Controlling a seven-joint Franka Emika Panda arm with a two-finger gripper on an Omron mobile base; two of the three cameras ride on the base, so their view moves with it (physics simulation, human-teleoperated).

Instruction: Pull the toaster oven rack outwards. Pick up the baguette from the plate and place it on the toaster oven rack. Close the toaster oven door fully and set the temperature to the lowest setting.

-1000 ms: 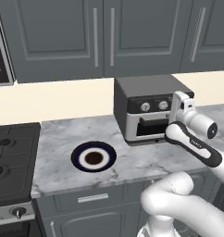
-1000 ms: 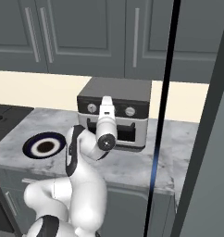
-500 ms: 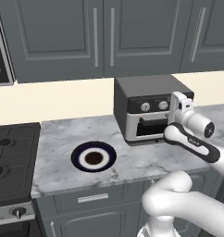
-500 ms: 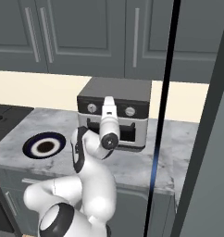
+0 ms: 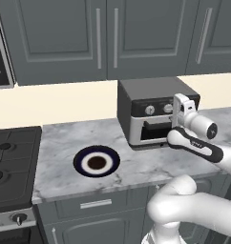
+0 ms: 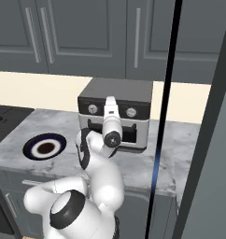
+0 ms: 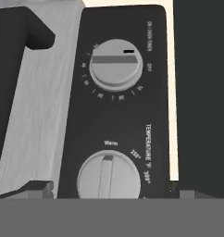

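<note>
Closing in: over the last second the hand has slid a touch nearer the oven (image 5: 151,95) front, while everything on the desk (image 5: 60,143) sits exactly where it was.

Nearest us, the plate (image 5: 96,162) lies toward the desk's front edge, well apart from the oven, with nothing on it.

Past it, the arm reaches up to the control strip. The pincer (image 7: 108,187) is spread wide, clamped on nothing. In the hand view its 2 tips rise either side of the temperature knob (image 7: 108,178), not touching it as far as I can see. That knob's pointer already sits by the "Warm" mark, which reads to me as the low end. Beyond it on the strip is the timer knob (image 7: 116,64). Alongside runs the silver door (image 7: 35,106) frame, which looks shut, though I can't be sure from these angles.

So what could go wrong? Plenty.
- **Wrong direction:** the hand view is rolled, so the labels read sideways. A twist the wrong way would raise the heat away from Warm.
- **Poor grip:** if the jaws close off-centre, the tips may catch only the knob's rim and skid off.
- **Wrong knob:** drifting further along the strip would land them on the timer knob instead.
- **Too much push:** driving in hard could shove the whole oven back across the desk.
</note>
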